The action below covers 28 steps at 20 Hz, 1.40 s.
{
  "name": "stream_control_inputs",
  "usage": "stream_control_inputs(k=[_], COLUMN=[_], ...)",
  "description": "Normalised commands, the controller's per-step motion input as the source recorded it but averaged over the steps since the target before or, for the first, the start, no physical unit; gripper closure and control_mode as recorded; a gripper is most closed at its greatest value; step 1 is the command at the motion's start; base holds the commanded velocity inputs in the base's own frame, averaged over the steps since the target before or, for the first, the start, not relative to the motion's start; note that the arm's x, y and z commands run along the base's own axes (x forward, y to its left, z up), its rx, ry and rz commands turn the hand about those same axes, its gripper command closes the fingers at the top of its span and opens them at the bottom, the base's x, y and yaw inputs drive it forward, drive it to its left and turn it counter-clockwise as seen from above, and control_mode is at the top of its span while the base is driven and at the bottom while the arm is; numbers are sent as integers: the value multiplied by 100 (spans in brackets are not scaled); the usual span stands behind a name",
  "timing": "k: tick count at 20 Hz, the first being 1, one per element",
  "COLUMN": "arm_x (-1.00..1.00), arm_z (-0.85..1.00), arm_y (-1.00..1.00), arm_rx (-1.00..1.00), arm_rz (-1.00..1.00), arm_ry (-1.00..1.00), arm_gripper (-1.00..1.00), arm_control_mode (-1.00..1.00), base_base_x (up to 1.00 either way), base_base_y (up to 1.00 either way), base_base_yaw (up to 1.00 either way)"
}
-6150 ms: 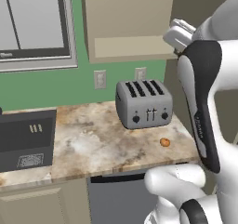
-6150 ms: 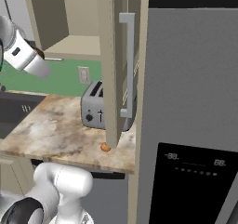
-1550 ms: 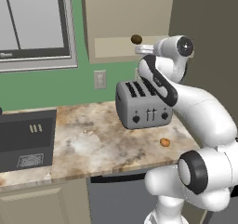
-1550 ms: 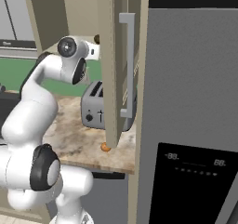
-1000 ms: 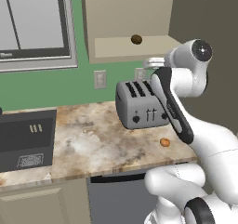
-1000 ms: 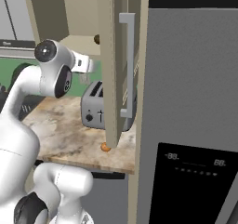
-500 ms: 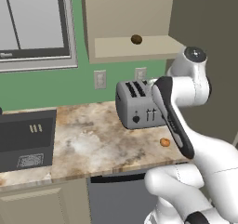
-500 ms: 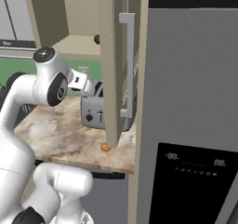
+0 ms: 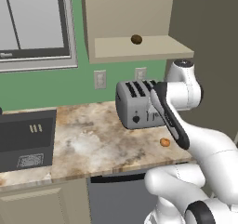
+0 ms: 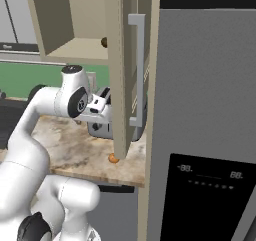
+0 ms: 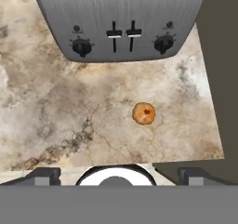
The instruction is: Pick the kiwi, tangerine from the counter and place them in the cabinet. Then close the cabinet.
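The tangerine [image 11: 144, 113] lies alone on the marbled counter [image 11: 51, 111], a little right of the frame's centre. Across the top stands the grey toaster [image 11: 121, 18], its front panel facing the camera (two dark knobs and two slide levers), well apart from the fruit. The gripper's [image 11: 118, 174] dark finger tips sit wide apart at the bottom corners, holding nothing.

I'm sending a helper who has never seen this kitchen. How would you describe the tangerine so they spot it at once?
Find the silver toaster on the marbled counter. Just in front of it, toward the counter's front edge on the fridge side, lies the tangerine. It is the small bright orange ball alone on the stone; the other fruit, the dark brown kiwi, sits up on the cabinet shelf.
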Motion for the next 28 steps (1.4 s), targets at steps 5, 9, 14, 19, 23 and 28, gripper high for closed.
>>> stream_control_inputs(k=[5,9,14,19,23,28], arm_x=[1,0,0,5,18,27], arm_z=[-66,-62,-52,-43,-37,-32], arm_y=[-21,-26,-22,-6,-1,-13], arm_rx=[0,0,0,0,0,3], arm_rz=[0,0,0,0,0,0], arm_ry=[13,1,0,0,0,0], arm_gripper=[-100,-100,-100,-100,-100,-100], arm_control_mode=[-100,-100,-100,-100,-100,-100], base_base_x=[0,0,0,0,0,0], base_base_y=[0,0,0,0,0,0], base_base_yaw=[0,0,0,0,0,0])
